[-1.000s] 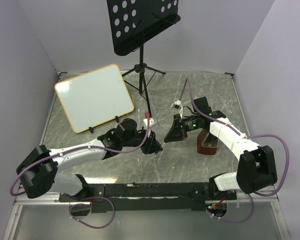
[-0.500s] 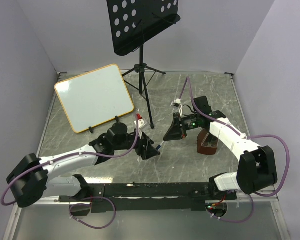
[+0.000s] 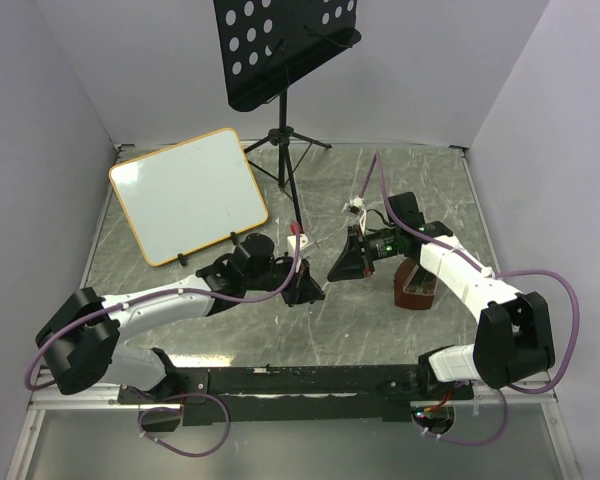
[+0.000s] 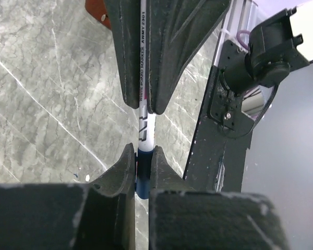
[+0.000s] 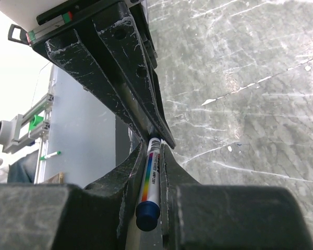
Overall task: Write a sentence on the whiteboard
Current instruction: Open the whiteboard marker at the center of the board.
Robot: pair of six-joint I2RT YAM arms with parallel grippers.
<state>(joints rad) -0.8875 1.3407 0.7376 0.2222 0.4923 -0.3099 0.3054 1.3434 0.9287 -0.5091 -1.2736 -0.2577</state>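
Looking down from above, we see the left gripper [image 3: 305, 290] and the right gripper [image 3: 342, 265] meeting tip to tip over the marble table [image 3: 380, 340]. The whiteboard [image 3: 188, 195] leans propped at the far left, well apart from both and bare of any lettering. At the left wrist, our own fingers are pinched tight on the blue end of a whiteboard marker [image 4: 145, 117], and the right gripper's fingers clamp the white printed barrel just beyond. At the right wrist, the fingers are closed along the barrel, its blue tail poking toward the camera, while the left gripper bites the far end. We judge this to be the uncapping. The left hold covers only a short stretch of blue, so a pull may slip off it. A pull off the marker's axis could twist the barrel in the right fingers, leaving the tip askew for writing, or drop it on the table.
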